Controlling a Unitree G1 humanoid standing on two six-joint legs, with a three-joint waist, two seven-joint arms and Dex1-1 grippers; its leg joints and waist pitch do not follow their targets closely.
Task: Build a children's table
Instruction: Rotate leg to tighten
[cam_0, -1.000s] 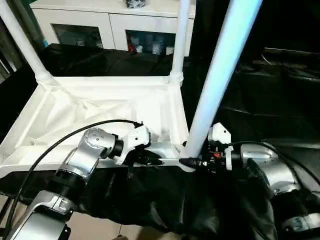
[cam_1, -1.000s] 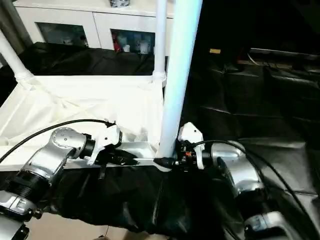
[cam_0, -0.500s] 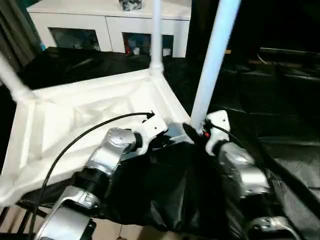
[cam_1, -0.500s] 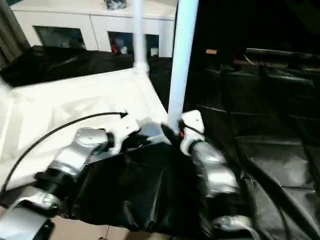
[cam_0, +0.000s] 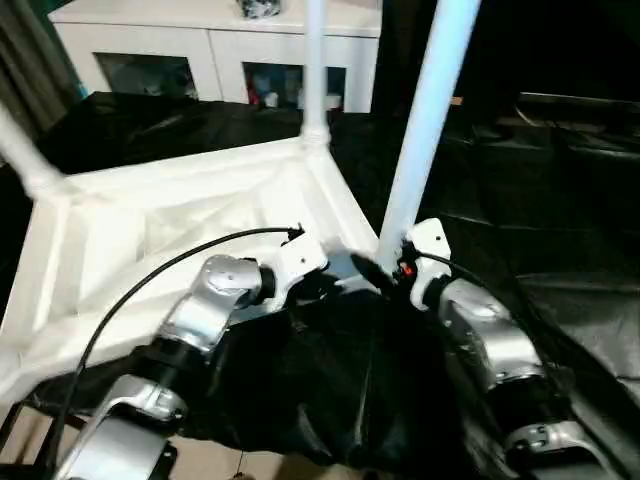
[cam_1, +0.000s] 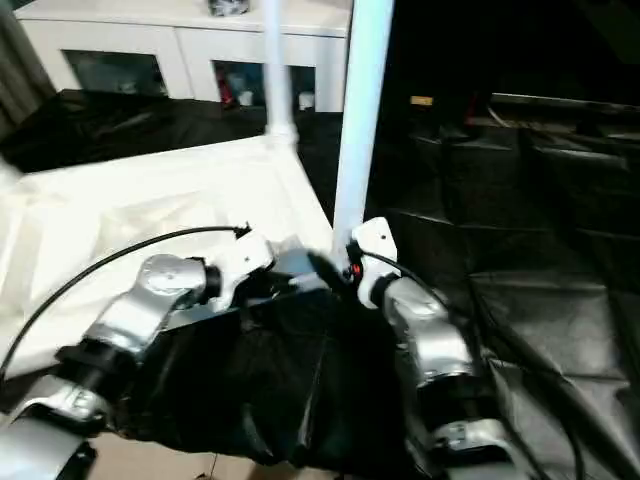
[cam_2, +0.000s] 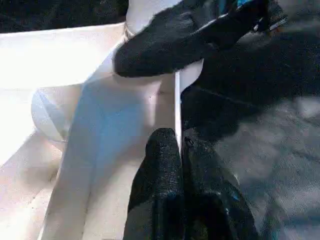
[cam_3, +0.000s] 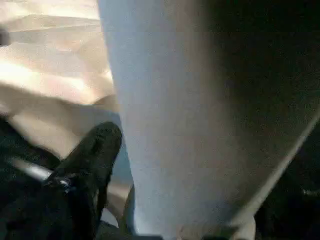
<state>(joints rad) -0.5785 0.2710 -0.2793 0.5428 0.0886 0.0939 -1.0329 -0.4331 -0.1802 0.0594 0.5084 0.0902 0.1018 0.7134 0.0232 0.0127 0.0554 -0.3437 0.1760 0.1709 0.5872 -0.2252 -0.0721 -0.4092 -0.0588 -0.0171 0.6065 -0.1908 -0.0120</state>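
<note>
The children's table top (cam_0: 180, 210) lies upside down on the black cloth, ribbed side up. Three white legs stand in its corner sockets: the near right leg (cam_0: 425, 120), a far one (cam_0: 315, 70) and a left one (cam_0: 25, 160). My left gripper (cam_2: 181, 150) is shut on the top's thin near rim, close to the right corner. My right gripper (cam_0: 375, 272) sits at the base of the near right leg (cam_3: 200, 100). It looks open, with one finger (cam_3: 92, 160) just beside the tube and another finger (cam_2: 165, 47) across the socket.
A white cabinet with glass doors (cam_0: 200, 50) stands behind. The black-draped table (cam_0: 560, 200) stretches out to the right in folds. A black cable (cam_0: 150, 280) arcs over my left forearm. Pale floor (cam_0: 230, 465) shows below the cloth's near edge.
The table top has swung round on the cloth, its near right corner moving away from me. My right gripper's fingers have spread at the leg's base. The left grip on the rim holds.
</note>
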